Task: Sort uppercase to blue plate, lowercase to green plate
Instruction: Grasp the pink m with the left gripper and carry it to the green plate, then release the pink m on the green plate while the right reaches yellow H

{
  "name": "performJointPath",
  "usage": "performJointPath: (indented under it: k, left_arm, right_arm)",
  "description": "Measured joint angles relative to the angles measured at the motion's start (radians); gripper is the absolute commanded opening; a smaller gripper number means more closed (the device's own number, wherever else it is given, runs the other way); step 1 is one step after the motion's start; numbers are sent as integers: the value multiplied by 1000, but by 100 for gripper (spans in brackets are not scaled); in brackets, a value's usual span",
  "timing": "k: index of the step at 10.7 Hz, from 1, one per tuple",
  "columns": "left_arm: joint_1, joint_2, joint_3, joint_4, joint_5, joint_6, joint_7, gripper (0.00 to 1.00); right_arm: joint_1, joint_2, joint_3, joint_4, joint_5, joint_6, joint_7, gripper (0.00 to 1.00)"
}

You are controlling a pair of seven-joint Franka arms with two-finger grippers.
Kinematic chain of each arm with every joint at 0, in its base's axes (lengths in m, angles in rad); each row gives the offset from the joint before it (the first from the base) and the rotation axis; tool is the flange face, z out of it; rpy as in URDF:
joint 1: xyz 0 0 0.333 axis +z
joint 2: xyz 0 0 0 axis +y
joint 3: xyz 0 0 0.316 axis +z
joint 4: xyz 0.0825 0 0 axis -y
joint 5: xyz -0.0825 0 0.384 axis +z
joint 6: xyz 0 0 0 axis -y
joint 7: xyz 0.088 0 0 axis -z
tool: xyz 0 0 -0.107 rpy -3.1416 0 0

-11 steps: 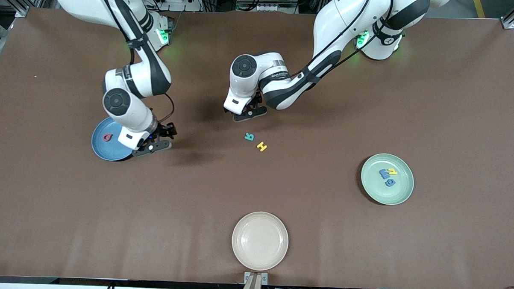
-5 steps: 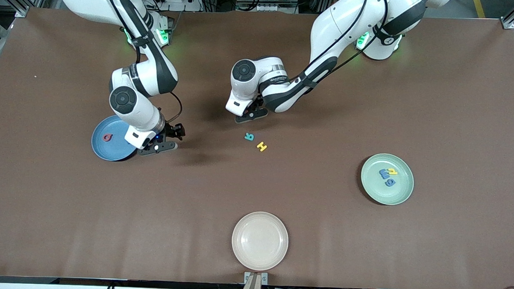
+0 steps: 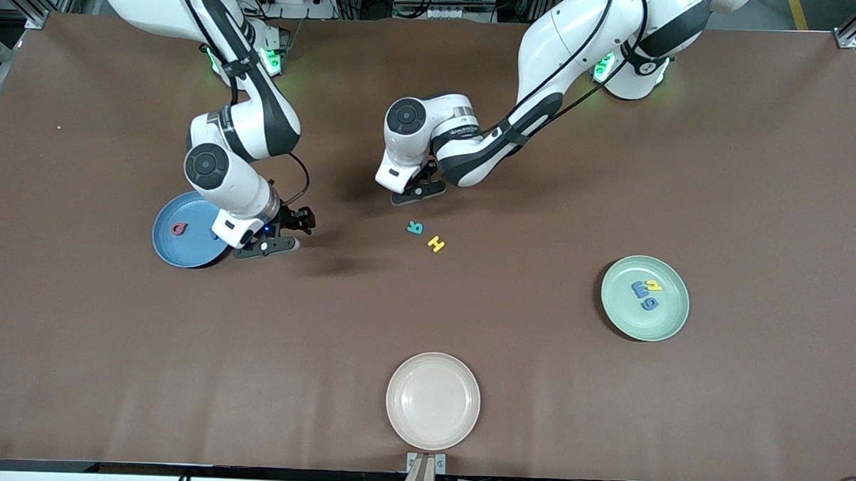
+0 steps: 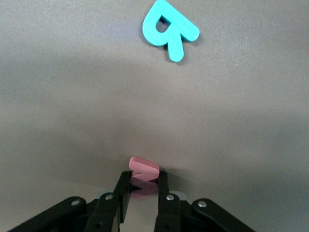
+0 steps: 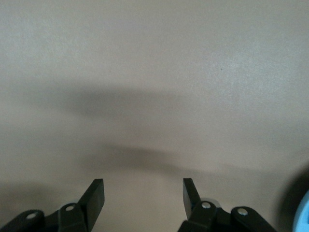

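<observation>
Red w [image 4: 143, 175] sits pinched in my left tool [image 4: 143, 195]; right tool [image 5: 143, 197] hangs wide, empty. Thin foam could twist free on lifting

Your left gripper [image 4: 143, 193], clamped on the red w [image 4: 143, 175], has the teal R [image 3: 415, 228] and yellow H [image 3: 436, 244] close by; bare table [image 3: 537, 387] surrounds the cream plate [image 3: 433, 401].

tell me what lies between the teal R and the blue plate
The right gripper, open, beside the blue plate; then bare table to the teal R, front view.
</observation>
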Motion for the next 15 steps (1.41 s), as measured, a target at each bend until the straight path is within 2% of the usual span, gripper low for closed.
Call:
performJointPath:
  k: [3, 6, 9, 11, 13, 15]
  left_arm:
    - [125, -47, 4, 6, 11, -36, 61, 0]
    - [282, -124, 5, 7, 12, -77, 282, 0]
    - [427, -178, 13, 6, 12, -169, 529, 0]
    - [493, -208, 59, 6, 12, -206, 676, 0]
    - [539, -220, 113, 6, 12, -219, 800, 0]
    - [570, -227, 205, 7, -23, -223, 975, 0]
  right_arm:
    - [41, 30, 11, 40, 2, 14, 141, 72]
    - [114, 66, 11, 96, 1, 16, 354, 72]
    - [203, 122, 12, 184, 1, 14, 672, 73]
    - [254, 173, 12, 256, 1, -1, 868, 72]
    - [289, 233, 9, 353, -1, -86, 1011, 72]
    - [327, 315, -1, 475, -48, -174, 1169, 72]
